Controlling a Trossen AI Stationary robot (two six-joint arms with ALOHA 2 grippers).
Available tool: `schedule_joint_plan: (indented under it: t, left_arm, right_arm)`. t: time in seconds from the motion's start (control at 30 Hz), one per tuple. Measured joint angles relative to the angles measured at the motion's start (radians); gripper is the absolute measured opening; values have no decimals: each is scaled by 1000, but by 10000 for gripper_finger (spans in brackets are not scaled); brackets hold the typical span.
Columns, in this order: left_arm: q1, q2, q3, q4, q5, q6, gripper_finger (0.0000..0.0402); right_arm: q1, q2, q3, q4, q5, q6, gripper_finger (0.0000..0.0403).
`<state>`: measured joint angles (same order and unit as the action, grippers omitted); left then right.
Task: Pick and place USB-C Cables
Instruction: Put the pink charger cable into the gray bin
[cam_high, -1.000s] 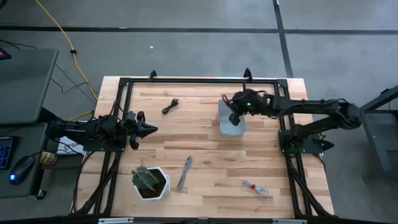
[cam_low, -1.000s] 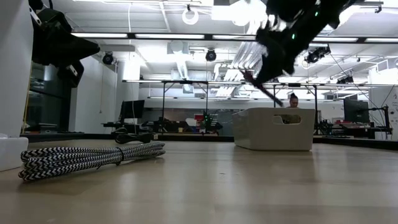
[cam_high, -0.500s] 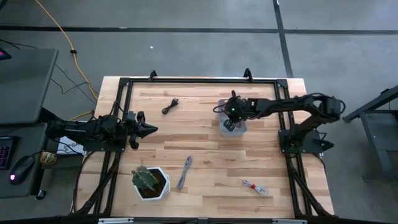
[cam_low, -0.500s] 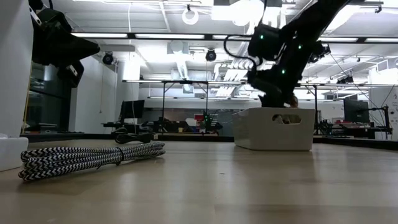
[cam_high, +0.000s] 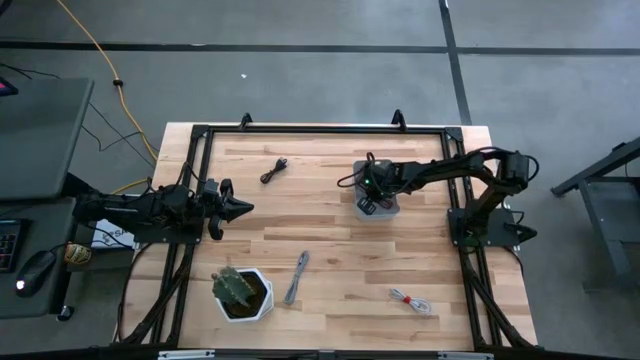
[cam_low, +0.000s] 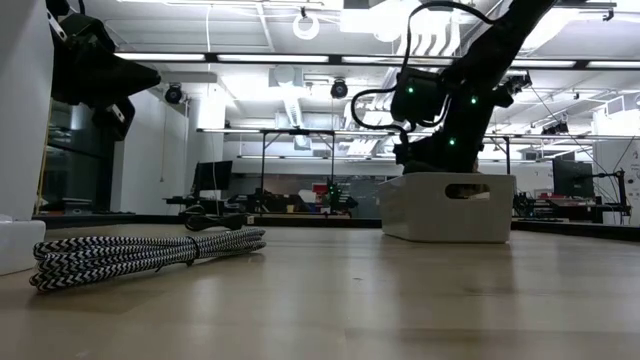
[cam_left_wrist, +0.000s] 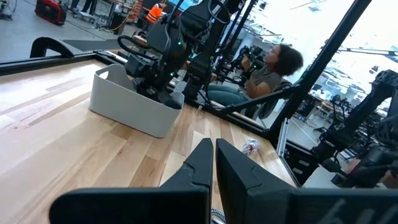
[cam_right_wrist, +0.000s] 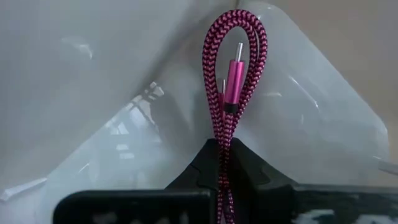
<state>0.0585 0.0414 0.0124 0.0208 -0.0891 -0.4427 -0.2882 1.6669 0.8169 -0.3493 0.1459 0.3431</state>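
Three cables outside our pale tray (cam_high: 388, 207), right pincer (cam_right_wrist: 222, 155) inside it pinching dark red cable (cam_right_wrist: 233, 68), left pincer (cam_left_wrist: 214, 163) pressed together, well away from tray.

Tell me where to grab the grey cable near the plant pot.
Grip the grey cable across its middle, coming straight down from above. It lies flat as a long narrow bundle, running away from the plant pot, so claw fingers can close across its thin width.

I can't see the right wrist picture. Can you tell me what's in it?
The right gripper pinches a pink-red braided USB-C cable, folded in a loop with its metal plugs showing. Behind it are the smooth pale walls of the tray, so the gripper is down inside it.
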Motion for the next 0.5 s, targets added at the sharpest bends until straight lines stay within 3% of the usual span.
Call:
schedule_joint_plan:
  t: [0.5]
  left_arm:
    - [0,0,0,0,0,0,1]
  right_arm:
    - [0,3,-1,-2,3,-2,40]
